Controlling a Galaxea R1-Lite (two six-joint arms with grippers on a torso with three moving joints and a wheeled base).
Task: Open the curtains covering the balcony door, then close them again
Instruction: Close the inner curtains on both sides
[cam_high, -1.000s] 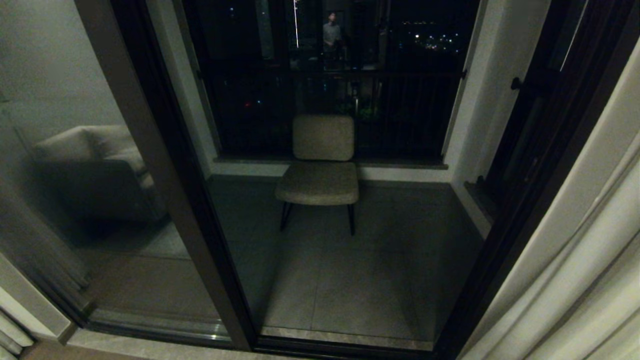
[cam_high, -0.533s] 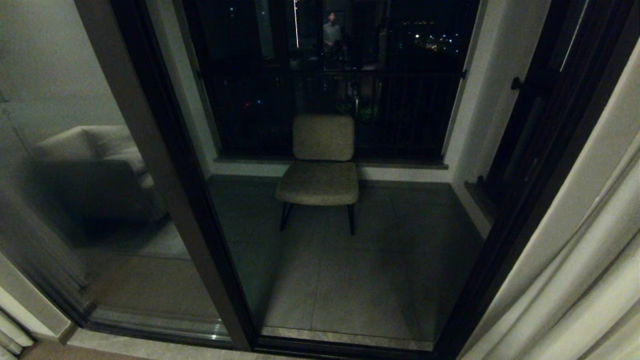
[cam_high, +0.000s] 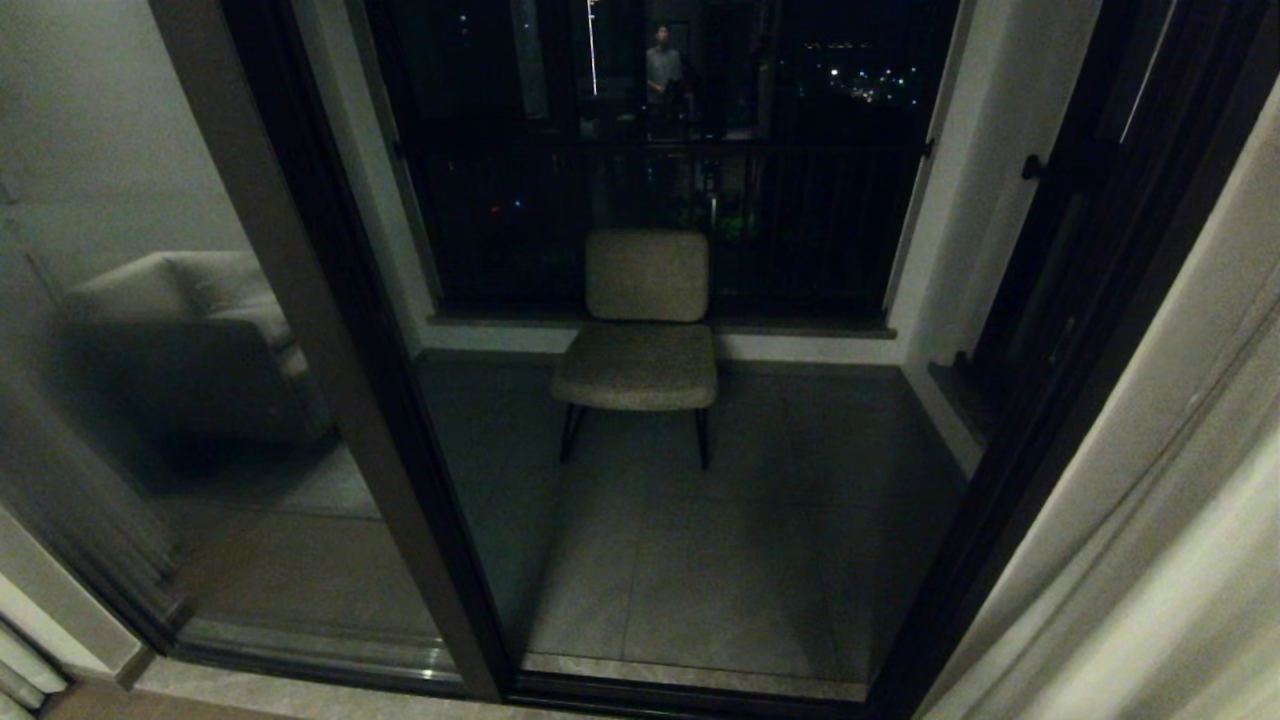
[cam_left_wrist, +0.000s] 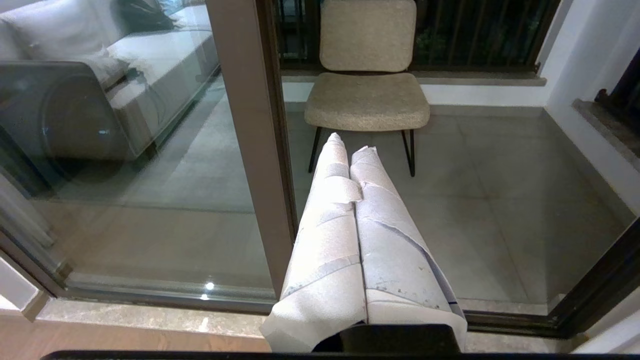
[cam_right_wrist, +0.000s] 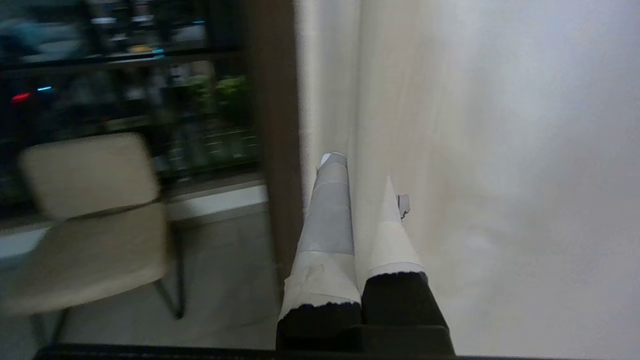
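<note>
Cream curtains (cam_high: 1180, 520) hang gathered at your four o'clock in the head view, leaving the balcony door (cam_high: 330, 350) uncovered. In the left wrist view, your left gripper (cam_left_wrist: 350, 142) is clenched on nothing, aimed at the chair (cam_left_wrist: 367, 95). In the right wrist view, your right gripper (cam_right_wrist: 357, 175) is pinched on the curtain's edge; drag steadily toward nine o'clock without jerking.

Left tool (cam_left_wrist: 350, 145): we hold its taped fingers pressed together, empty. Right tool (cam_right_wrist: 357, 175): our fingers pinched on fabric.
</note>
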